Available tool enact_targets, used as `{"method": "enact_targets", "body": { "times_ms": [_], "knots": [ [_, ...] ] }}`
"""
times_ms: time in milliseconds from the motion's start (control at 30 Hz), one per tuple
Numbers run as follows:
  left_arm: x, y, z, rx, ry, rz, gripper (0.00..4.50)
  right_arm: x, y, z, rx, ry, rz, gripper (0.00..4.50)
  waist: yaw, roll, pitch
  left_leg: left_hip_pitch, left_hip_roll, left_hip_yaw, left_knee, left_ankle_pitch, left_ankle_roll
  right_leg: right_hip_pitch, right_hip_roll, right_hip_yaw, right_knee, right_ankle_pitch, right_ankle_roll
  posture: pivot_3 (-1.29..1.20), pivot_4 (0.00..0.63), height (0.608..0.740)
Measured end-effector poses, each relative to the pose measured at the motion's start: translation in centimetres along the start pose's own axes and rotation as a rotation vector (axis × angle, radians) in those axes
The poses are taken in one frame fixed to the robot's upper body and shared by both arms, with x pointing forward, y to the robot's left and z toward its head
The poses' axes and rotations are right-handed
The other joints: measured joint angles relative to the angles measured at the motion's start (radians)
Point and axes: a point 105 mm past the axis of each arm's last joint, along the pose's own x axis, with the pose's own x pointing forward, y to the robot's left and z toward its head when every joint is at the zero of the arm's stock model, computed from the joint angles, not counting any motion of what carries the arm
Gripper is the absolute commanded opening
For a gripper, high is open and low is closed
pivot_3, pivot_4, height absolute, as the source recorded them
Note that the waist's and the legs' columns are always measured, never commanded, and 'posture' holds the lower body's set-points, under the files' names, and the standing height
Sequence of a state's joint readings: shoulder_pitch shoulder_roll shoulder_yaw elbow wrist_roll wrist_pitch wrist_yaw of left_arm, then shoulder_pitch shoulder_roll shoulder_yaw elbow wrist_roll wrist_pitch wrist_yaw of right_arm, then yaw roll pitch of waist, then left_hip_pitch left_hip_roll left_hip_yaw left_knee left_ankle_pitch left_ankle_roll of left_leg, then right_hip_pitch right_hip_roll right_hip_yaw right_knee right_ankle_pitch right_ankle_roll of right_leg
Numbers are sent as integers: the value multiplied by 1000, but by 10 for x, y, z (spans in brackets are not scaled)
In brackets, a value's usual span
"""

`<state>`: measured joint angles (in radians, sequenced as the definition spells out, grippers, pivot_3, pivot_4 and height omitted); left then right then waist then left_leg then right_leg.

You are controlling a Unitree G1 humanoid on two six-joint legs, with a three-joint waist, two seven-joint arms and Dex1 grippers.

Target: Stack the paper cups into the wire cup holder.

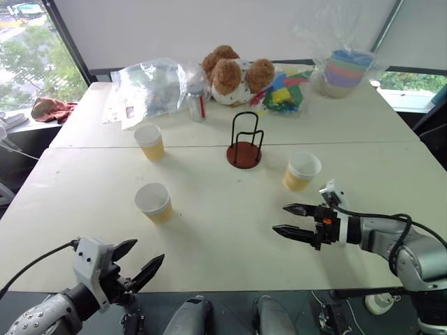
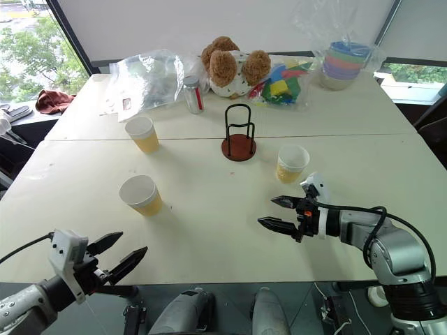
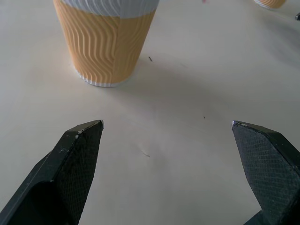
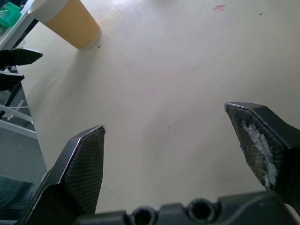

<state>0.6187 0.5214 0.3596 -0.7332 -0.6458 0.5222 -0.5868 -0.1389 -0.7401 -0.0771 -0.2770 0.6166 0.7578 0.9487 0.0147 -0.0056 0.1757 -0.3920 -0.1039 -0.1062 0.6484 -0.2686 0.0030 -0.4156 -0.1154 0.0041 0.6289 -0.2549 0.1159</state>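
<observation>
1. The left gripper [image 1: 138, 260] hangs at the table's [image 1: 223, 244] near edge with its jaws spread and nothing in them. The right gripper [image 1: 292, 222] is likewise spread and empty, nearer than the wire cup holder [image 1: 245, 142] and to its right.
2. The near paper cup [image 1: 154, 202] stands upright, nearer than the holder and to its left. It is probably light and easily crushed, so pinch it gently across the ribbed wall below the rim.
3. The right paper cup [image 1: 302, 171] stands just right of the holder.
4. The far paper cup [image 1: 149, 142] stands well left of the holder, which is empty.
</observation>
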Motion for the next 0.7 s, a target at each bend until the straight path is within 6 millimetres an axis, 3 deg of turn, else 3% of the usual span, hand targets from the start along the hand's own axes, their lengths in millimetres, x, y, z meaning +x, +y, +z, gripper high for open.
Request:
{"method": "enact_targets", "body": {
  "times_ms": [100,367,500,600,700],
  "knots": [
    [4,-14,3,-7,-5,-61,4500,10,4,7,-20,-14,34,4453,-1,0,0,0,0,0,0,0,0,0,0,0,0,0,0,0,150,740],
    [5,-28,11,-54,-3,-112,4500,18,6,13,-40,8,47,4453,0,0,0,0,0,-1,0,0,0,0,0,-1,0,0,0,0,150,740],
    [5,-48,46,-62,-48,-265,4500,31,19,44,-44,-76,71,4453,-1,0,0,0,1,-3,0,0,-1,-1,1,-2,2,0,0,0,150,740],
    [-2,-47,82,42,-46,-333,4500,31,26,78,-97,-131,62,4453,0,1,1,0,1,-4,0,1,-2,-2,2,-3,1,1,-1,0,150,740],
    [-11,-37,104,93,8,-340,4500,32,25,101,-130,-163,8,4453,-3,1,1,-1,0,-3,-1,1,-2,-5,2,-3,1,1,-1,0,150,740]
  ]
}}
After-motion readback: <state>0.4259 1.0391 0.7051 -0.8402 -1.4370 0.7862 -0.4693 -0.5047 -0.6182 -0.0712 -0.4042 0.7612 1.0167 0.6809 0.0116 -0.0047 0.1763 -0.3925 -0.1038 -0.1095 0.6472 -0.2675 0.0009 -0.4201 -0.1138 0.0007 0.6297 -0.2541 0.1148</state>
